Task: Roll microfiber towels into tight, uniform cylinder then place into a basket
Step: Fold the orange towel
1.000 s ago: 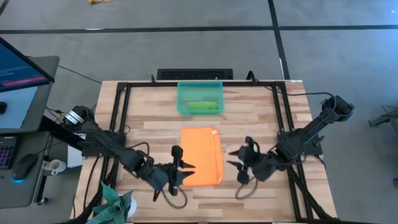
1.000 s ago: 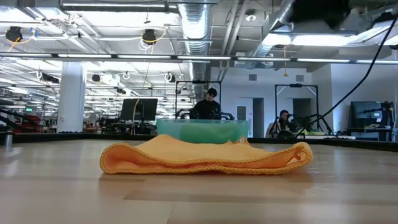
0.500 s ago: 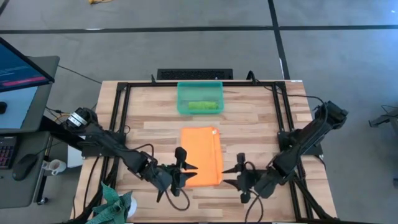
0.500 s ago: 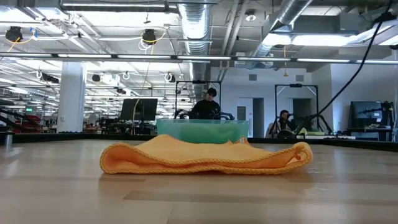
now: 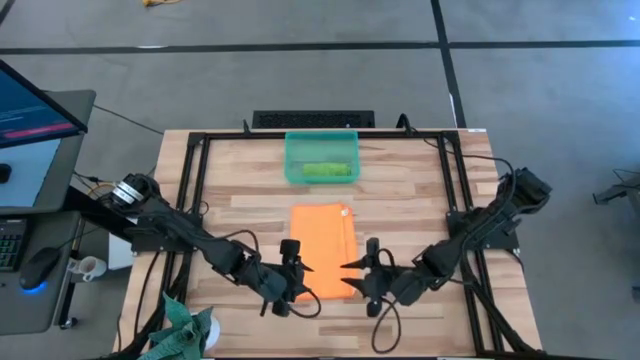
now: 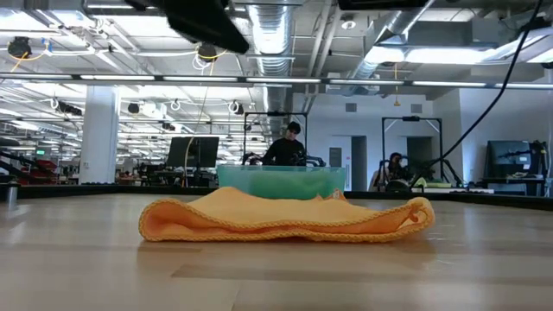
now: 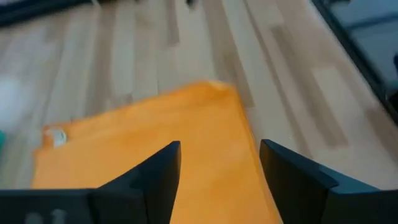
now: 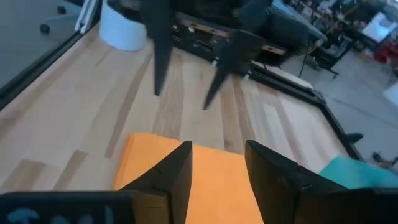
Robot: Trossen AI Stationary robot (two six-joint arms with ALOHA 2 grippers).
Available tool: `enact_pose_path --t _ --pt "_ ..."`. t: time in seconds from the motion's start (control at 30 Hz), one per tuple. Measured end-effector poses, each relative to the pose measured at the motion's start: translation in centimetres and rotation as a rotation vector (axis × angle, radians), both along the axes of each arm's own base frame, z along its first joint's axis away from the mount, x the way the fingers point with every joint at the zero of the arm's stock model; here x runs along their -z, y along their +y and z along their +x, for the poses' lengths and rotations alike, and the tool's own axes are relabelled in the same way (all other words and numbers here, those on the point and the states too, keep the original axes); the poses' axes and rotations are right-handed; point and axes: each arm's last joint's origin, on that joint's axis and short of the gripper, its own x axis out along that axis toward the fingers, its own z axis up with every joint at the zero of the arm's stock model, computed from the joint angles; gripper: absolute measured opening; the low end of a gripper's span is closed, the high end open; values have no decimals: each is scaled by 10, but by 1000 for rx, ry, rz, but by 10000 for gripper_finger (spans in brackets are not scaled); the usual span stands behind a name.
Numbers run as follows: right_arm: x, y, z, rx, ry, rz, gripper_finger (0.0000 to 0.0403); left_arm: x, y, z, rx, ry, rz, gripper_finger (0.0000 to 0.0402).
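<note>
Over the orange towel (image 5: 323,250), both hands (image 5: 299,279) (image 5: 361,277) hover open.

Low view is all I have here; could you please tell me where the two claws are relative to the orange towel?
Observer: Both hang over the orange towel's edge farthest from the basket, the left claw at its left corner and the right claw at its right corner.
Operator: Thank you. Are they open?
Observer: Yes, both wrist views show open fingers with orange cloth visible through the gap.
Operator: And is anything in the basket?
Observer: The lime green towel lies rolled up inside it.
</note>
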Motion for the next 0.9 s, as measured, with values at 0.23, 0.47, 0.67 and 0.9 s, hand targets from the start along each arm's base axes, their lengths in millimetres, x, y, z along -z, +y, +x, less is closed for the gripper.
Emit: enact_pose_path --t 0.23,0.47,0.67,0.9 --pt "1 -9 7 -13 22 69 174 37 -13 11 39 64 65 211" --pt "5 -7 6 -99 92 159 212 54 -15 12 5 136 8 210" --pt "27 0 10 -175 175 138 239 52 -25 7 -29 127 -79 210" --pt "63 11 31 -200 247 32 240 70 -42 -1 33 180 -32 210"
